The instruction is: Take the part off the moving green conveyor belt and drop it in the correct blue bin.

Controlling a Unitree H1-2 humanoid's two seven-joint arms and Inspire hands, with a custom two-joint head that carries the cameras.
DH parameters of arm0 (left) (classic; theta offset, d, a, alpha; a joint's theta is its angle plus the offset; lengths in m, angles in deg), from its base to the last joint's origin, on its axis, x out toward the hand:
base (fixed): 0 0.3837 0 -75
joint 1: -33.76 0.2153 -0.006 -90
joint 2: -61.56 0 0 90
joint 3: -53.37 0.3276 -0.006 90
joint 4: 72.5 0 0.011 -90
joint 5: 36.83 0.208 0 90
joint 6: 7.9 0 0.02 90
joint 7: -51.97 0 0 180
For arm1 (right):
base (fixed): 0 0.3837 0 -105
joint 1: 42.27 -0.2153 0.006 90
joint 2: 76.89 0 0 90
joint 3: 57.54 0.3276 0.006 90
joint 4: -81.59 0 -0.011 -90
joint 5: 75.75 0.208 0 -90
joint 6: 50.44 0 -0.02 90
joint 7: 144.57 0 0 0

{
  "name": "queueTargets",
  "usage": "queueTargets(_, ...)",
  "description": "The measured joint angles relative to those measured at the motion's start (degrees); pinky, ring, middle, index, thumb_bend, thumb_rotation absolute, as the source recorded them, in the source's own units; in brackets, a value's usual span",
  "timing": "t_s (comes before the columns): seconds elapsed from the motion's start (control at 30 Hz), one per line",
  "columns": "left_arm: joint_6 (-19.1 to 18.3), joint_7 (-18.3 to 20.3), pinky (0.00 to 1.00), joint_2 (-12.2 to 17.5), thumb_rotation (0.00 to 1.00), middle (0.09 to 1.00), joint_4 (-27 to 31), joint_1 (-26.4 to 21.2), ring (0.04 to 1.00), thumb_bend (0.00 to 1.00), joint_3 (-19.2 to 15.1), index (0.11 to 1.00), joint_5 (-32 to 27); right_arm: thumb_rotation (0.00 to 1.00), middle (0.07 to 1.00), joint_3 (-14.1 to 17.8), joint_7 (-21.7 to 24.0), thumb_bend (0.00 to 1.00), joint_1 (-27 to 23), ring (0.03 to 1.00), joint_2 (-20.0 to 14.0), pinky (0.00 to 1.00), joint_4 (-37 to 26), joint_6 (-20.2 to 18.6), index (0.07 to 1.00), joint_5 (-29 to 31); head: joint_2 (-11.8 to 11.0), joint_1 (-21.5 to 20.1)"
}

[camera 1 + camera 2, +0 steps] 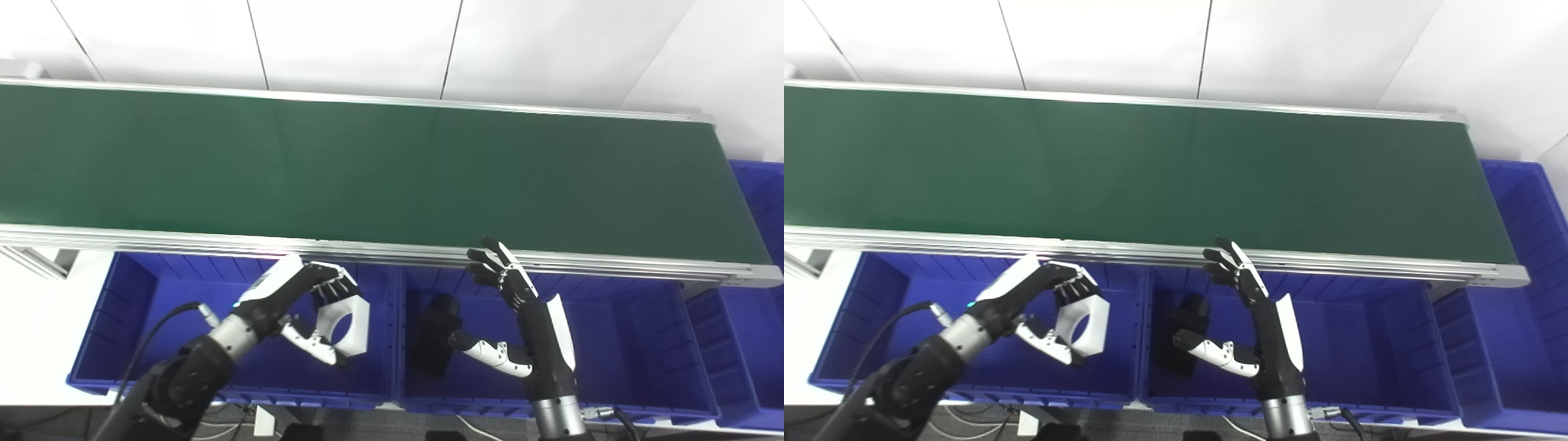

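Left hand [306, 306] grips a white ring-shaped part [343, 321] over the left blue bin [122, 306]; right hand [520, 318] waits open, fingers spread, above the middle bin [612, 343] w/ a black part [438, 334] inside. Best release low, well inside the bin walls. Beyond: bare green conveyor belt [392, 171], white wall panels [355, 43]

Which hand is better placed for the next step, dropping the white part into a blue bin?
The left hand: it already holds the white ring-shaped part over the left blue bin. The right hand is open.
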Motion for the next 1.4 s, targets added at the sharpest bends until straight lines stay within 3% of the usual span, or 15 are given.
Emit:
queueTargets(0.03,-1.5,0.2,0.49,-0.3,0.01,0.528,0.0,0.0,0.528,0.5,0.1,0.537,1.5,0.55,0.821,0.2,0.0,0.81,0.0,0.768,0.0,0.72,0.0,0.0,0.9,-0.1,0.0,0.4)
queueTargets(0.07,-3.0,0.4,0.51,-0.4,0.1,0.656,0.0,-0.1,0.596,0.56,0.4,0.662,3.1,0.55,0.822,0.3,0.0,0.81,0.1,0.767,0.0,0.72,0.0,0.0,0.901,-0.2,-0.1,0.4)
queueTargets(0.1,-4.3,0.5,0.51,-0.4,0.12,0.671,-0.1,-0.1,0.604,0.58,0.7,0.691,5.0,0.54,0.822,0.4,0.0,0.8,0.1,0.767,0.0,0.72,0.0,0.0,0.901,-0.2,-0.1,0.4)
queueTargets(0.2,-7.0,1.6,0.59,-0.2,0.37,0.895,-0.1,-0.2,0.779,0.75,1.3,0.904,8.3,0.54,0.821,0.5,0.1,0.81,0.1,0.766,0.0,0.72,0.0,0.0,0.899,-0.2,-0.4,0.4)
queueTargets(0.27,-8.3,3.0,0.63,-0.1,0.48,0.966,0.0,-0.3,0.848,0.85,1.4,0.965,8.5,0.54,0.822,0.4,0.1,0.81,0.1,0.769,0.2,0.72,0.0,0.0,0.898,-0.1,-0.5,0.3)
queueTargets(0.37,-9.2,3.6,0.7,-0.1,0.58,0.996,0.1,-0.3,0.893,0.97,1.0,0.997,8.2,0.54,0.83,0.5,0.1,0.8,0.1,0.776,0.5,0.73,0.0,0.0,0.901,-0.1,-0.7,0.2)
queueTargets(0.57,-7.6,3.5,0.79,-0.4,0.57,0.998,2.2,1.3,0.94,1.0,-1.1,0.997,3.4,0.54,0.839,0.5,1.0,0.81,0.1,0.787,0.5,0.74,0.0,-0.3,0.905,-0.1,-0.9,0.1)
queueTargets(0.6,-6.4,3.4,0.81,-0.8,0.54,0.982,2.2,2.1,0.936,0.98,-1.8,0.985,1.3,0.54,0.84,0.5,1.0,0.81,0.1,0.787,0.5,0.74,0.0,-0.3,0.905,-0.1,-1.1,-0.2)
queueTargets(0.77,6.7,2.4,0.89,-3.8,0.45,0.933,0.0,5.6,0.92,0.95,-6.6,0.925,-15.2,0.54,0.838,0.6,1.2,0.82,0.5,0.786,0.5,0.74,-0.1,-0.6,0.903,-0.1,-1.6,-0.4)
queueTargets(0.93,16.0,4.5,0.87,-5.9,0.36,0.895,-3.2,7.6,0.884,0.94,-7.8,0.893,-28.7,0.55,0.854,0.4,2.5,0.82,0.7,0.803,0.3,0.76,-1.7,-2.2,0.908,-0.1,-1.9,-0.4)
queueTargets(1.07,20.1,4.8,0.81,-7.6,0.34,0.861,-4.7,8.5,0.848,0.94,-8.6,0.867,-31.3,0.52,0.849,0.4,4.1,0.83,0.9,0.798,-0.2,0.75,-1.7,-4.8,0.919,0.3,-2.3,-0.3)
queueTargets(1.4,20.7,4.0,0.78,-12.7,0.32,0.842,-5.2,8.9,0.828,0.89,-13.3,0.846,-29.2,0.51,0.849,0.7,4.4,0.83,1.0,0.804,-0.1,0.76,-1.7,-6.0,0.927,1.2,-2.5,-0.1)
